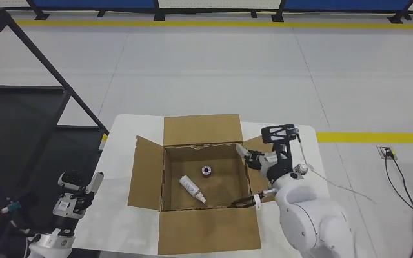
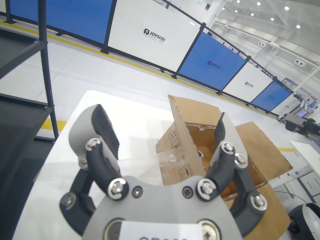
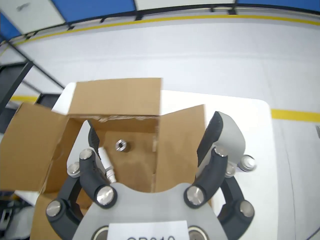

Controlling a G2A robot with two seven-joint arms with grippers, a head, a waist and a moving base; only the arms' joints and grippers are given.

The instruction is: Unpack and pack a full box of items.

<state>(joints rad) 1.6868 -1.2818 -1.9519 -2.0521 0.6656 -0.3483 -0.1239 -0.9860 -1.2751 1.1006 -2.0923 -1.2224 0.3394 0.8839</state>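
Plain brown box [image 1: 201, 131]; inside it white bottle [image 1: 192, 188], silver nut [image 1: 206, 170]; under it white table [image 1: 122, 129].

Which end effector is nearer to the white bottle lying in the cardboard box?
Right. The right end effector sits over the right flap of the box, close to the white bottle; the left end effector is well beyond the left flap.

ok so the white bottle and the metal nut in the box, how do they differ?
Colour: the bottle is white; the metal nut is shiny grey with a dark hole.
Size: the bottle is long and slim, the metal nut short, round and smaller.
Pose: the bottle lies on its side, slanted; the metal nut sits nearer the back wall.
Shared: both rest apart on the floor of the box.
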